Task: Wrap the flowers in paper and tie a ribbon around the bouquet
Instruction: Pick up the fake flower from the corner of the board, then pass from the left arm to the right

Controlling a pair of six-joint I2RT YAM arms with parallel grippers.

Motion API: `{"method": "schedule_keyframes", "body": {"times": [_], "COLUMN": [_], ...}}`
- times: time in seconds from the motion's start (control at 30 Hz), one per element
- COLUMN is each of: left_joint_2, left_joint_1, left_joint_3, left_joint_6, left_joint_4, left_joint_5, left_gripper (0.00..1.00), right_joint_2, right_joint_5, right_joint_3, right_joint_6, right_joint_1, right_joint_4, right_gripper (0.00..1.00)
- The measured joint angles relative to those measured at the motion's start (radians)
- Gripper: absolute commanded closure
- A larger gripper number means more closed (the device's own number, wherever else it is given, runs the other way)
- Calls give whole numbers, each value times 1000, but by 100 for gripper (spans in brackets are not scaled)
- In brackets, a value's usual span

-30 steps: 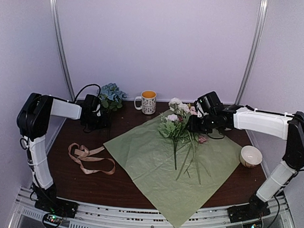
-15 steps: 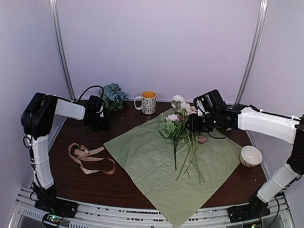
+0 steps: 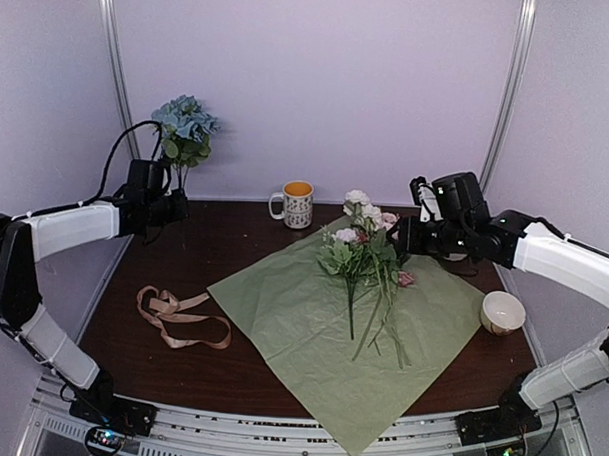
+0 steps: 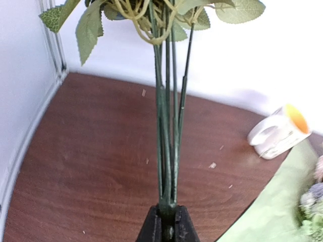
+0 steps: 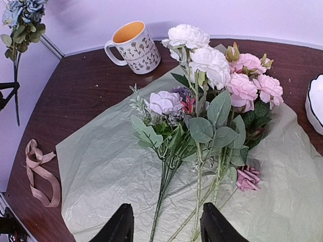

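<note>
The left gripper (image 4: pixel 167 229) is clamped on the thin green stems of the blue hydrangea sprig (image 3: pixel 185 124). It holds the sprig upright, head uppermost, above the 10 o'clock corner of the table (image 3: pixel 130 352). The right gripper (image 5: pixel 166 217) has its jaws apart and grips nothing, poised over the stems of the white and pink flowers (image 5: pixel 202 126). These lie on the sage-green paper (image 3: pixel 311 338) spread at the table's centre, heads toward 12 o'clock. A peach ribbon (image 3: pixel 176 319) lies at 8 o'clock, a mug (image 3: pixel 296 203) at 12 and a bowl (image 3: pixel 503 312) at 4.
</note>
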Motion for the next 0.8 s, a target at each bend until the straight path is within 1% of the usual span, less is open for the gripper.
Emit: {"method": "schedule_keyframes", "body": {"times": [0.1, 0.2, 0.3, 0.37, 0.47, 0.6, 0.73, 0.8], "left_joint_2": [-113, -208, -282, -304, -300, -239, -181, -167], "left_joint_1": [-13, -68, -185, -272, -382, -499, -555, -569], "left_joint_3": [-41, -82, -112, -113, -113, -95, -61, -49], "left_joint_6": [37, 92, 157, 192, 223, 233, 232, 231], "left_joint_4": [57, 110, 169, 218, 309, 437, 508, 525], "left_joint_5": [-7, -18, -12, 29, 129, 287, 389, 425], "left_gripper": [100, 100, 100, 100, 100, 100, 100, 100], "right_joint_2": [-49, -88, -121, -145, -159, -158, -120, -88], "right_joint_5": [-2, -29, -91, -148, -211, -297, -365, -391], "right_joint_3": [-35, -58, -84, -108, -117, -115, -77, -48], "right_joint_6": [-13, -22, -29, -33, -50, -73, -69, -67], "right_joint_1": [0, 0, 1, 14, 62, 141, 167, 171], "right_joint_4": [27, 71, 145, 218, 308, 448, 552, 596], "right_gripper": [53, 53, 53, 52, 50, 48, 41, 36]}}
